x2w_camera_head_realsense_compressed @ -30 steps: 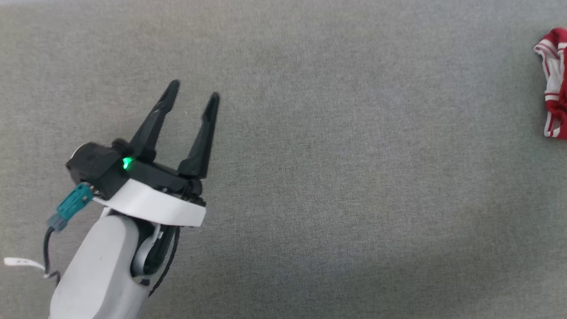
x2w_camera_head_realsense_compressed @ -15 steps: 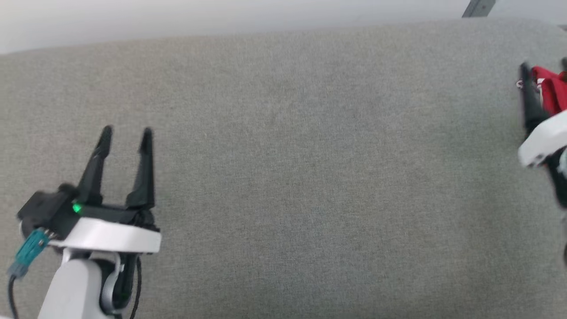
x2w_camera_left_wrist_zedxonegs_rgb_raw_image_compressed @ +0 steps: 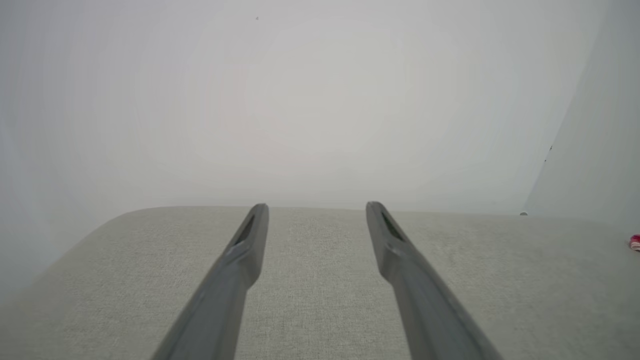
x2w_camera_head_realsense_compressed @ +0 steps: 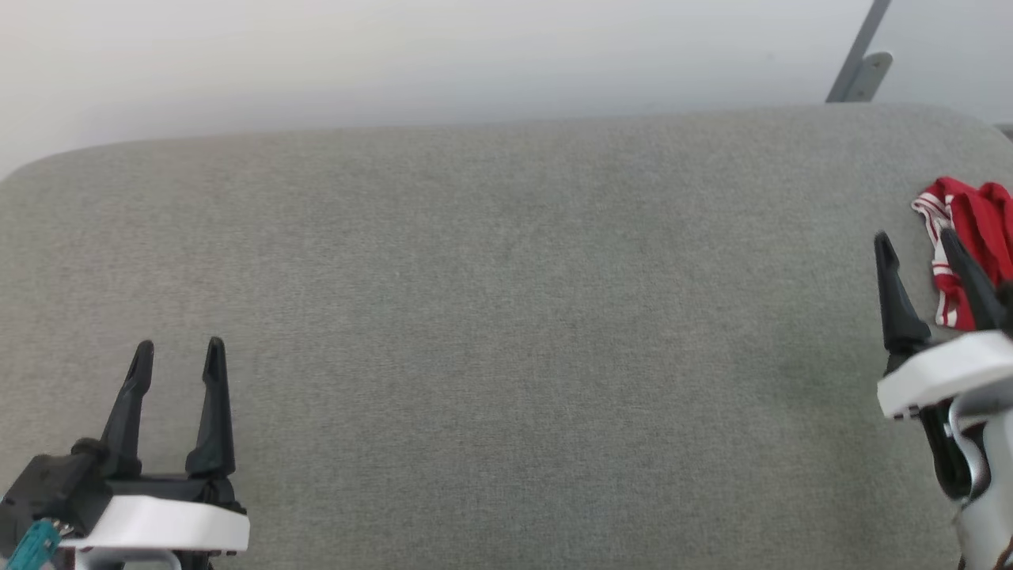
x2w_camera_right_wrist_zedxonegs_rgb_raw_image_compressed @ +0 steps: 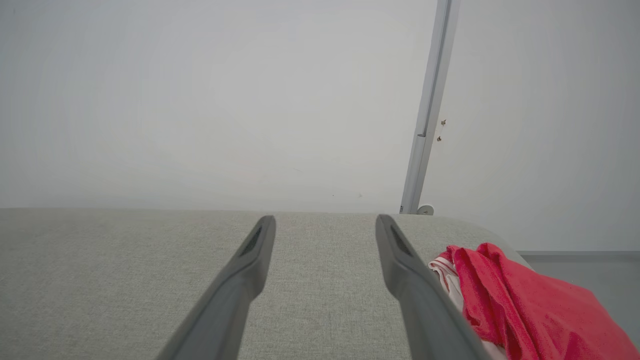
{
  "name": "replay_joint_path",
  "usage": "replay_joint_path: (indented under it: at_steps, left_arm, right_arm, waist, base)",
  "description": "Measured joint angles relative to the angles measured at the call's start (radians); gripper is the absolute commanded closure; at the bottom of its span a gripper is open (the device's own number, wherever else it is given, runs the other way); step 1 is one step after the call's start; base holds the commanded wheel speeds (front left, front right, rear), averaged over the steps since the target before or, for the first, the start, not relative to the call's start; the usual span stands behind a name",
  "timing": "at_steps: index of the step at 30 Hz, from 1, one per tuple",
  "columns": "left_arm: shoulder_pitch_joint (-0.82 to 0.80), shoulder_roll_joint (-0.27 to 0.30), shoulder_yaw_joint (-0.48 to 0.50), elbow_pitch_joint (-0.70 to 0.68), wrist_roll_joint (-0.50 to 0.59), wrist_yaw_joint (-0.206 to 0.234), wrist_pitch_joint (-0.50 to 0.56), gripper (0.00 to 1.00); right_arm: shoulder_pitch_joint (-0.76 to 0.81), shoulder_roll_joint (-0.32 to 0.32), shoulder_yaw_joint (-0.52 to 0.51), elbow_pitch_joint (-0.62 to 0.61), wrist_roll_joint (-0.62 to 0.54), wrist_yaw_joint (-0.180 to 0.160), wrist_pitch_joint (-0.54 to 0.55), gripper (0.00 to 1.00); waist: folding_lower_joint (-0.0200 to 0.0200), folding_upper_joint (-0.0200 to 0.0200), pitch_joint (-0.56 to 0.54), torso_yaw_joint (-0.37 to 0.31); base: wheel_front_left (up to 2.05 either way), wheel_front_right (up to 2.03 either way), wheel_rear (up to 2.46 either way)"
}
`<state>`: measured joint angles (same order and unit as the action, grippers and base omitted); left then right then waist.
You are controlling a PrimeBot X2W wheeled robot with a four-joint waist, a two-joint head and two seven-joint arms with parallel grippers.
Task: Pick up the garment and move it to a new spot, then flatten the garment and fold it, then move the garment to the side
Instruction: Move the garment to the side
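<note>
head camera has tipped up since a second ago, and the right gripper (x2w_camera_head_realsense_compressed: pixel 914 237) has come into view at the lower right, fingers spread and empty, just beside the crumpled red garment (x2w_camera_head_realsense_compressed: pixel 977 218) at the grey fabric surface's (x2w_camera_head_realsense_compressed: pixel 506 317) right edge. left gripper (x2w_camera_head_realsense_compressed: pixel 179 348), fingers also spread and empty, sits well apart at lower left.

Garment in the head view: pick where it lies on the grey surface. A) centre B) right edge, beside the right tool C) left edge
B: the garment lies bunched at the right edge of the grey surface, beside the open right tool.
</note>
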<state>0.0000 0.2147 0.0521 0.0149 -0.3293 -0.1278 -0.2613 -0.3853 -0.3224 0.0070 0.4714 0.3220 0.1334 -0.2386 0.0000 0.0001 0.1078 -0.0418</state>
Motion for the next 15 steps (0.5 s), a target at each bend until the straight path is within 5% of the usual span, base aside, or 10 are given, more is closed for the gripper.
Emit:
replay_joint_path:
  at_steps: [15]
  left_arm:
    - [0.142, -0.036, 0.052, -0.059, 0.027, 0.0, 0.0, 0.0]
  right_arm:
    - [0.278, 0.126, -0.139, -0.203, -0.025, -0.001, -0.018, 0.0]
  waist:
    - [0.0, 0.0, -0.096, 0.051]
  base:
    - [0.0, 0.0, 0.0]
